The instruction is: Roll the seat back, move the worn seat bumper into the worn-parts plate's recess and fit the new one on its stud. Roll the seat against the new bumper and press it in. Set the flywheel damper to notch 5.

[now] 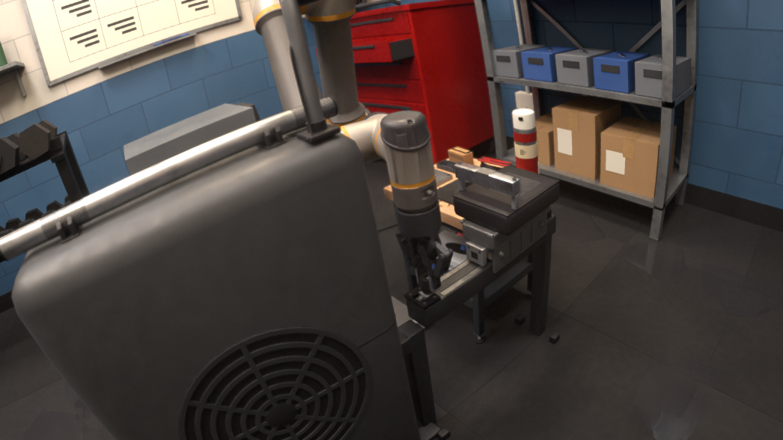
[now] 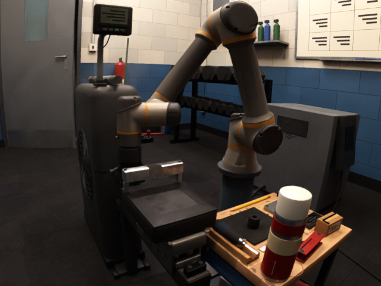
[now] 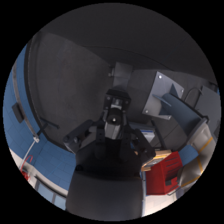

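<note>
The worn seat bumper (image 3: 113, 118) is a small dark cylinder standing on its stud at the front end of the rail, next to the flywheel housing. My gripper (image 1: 426, 285) (image 3: 113, 121) reaches straight down over it and has closed on it. The seat (image 1: 506, 200) (image 2: 167, 204) is rolled back along the rail, away from the bumper. The new bumper (image 2: 253, 220) stands upright on the black plate (image 2: 249, 226) on the side table. In the second side camera the seat and its metal handle hide my gripper.
The grey flywheel housing (image 1: 191, 284) stands close on one side of my gripper, with a long metal bar across its top. A red and white canister (image 2: 287, 234), a screwdriver (image 2: 235, 238) in its tray and a pencil lie on the side table.
</note>
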